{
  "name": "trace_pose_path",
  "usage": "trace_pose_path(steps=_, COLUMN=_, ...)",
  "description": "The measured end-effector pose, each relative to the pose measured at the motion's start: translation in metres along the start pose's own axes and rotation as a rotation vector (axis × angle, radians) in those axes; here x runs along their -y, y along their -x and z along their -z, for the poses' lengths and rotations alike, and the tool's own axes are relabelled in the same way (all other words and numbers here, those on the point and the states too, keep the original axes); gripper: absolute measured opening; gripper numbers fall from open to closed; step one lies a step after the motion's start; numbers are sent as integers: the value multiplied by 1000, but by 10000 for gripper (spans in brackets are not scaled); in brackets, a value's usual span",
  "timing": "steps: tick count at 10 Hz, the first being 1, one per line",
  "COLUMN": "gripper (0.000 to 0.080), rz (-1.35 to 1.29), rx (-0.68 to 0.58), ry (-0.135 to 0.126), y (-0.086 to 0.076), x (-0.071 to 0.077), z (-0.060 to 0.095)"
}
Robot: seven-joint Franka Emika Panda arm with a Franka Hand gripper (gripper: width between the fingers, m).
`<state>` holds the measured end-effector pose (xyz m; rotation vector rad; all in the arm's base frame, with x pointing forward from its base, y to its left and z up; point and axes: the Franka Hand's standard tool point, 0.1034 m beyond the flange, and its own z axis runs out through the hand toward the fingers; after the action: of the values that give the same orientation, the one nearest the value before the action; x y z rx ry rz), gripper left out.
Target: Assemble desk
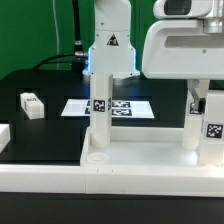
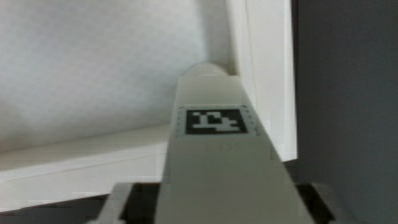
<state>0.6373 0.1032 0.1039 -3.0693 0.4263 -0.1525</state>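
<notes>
Gripper [image 1: 216,104] hangs straight down from the white arm [image 1: 108,40] and sits over the top of an upright leg [image 1: 100,120]. In the wrist view its two dark fingers [image 2: 128,203] lie along the leg's two sides with no gap showing, so the jaws are drawn in narrow and hold that upright leg [image 2: 222,150]. The picture is blurred at the contact.

That leg is a white block with a black-and-white tag [image 1: 100,105] on the side facing the exterior camera. Its foot stands on the white tabletop [image 1: 145,152], near the corner at the exterior view's right. The wrist view shows the same leg from above, inside the tabletop [image 2: 89,70] and just beside its raised rim [image 2: 267,70].

The tabletop lies across the front of the black table [image 1: 50,125], against the long white border rail [image 1: 120,182]. Two more legs stand in the exterior view: a plain one [image 1: 191,118] at the right and a tagged one [image 1: 213,128] near the middle. A fourth leg [image 1: 32,103] lies on its side on the table, well apart at the exterior view's left. The marker board [image 1: 130,107] lies flat behind the standing leg near the middle.
</notes>
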Motion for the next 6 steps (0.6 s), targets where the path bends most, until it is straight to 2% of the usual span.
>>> trace_pose_path(steps=3, gripper=288, rz=-189, rx=-1, ry=1, y=-1, x=-1, z=0)
trace_pose_path(steps=6, gripper=289, rz=-448, rx=5, ry=-12, y=-1, x=-4, z=0)
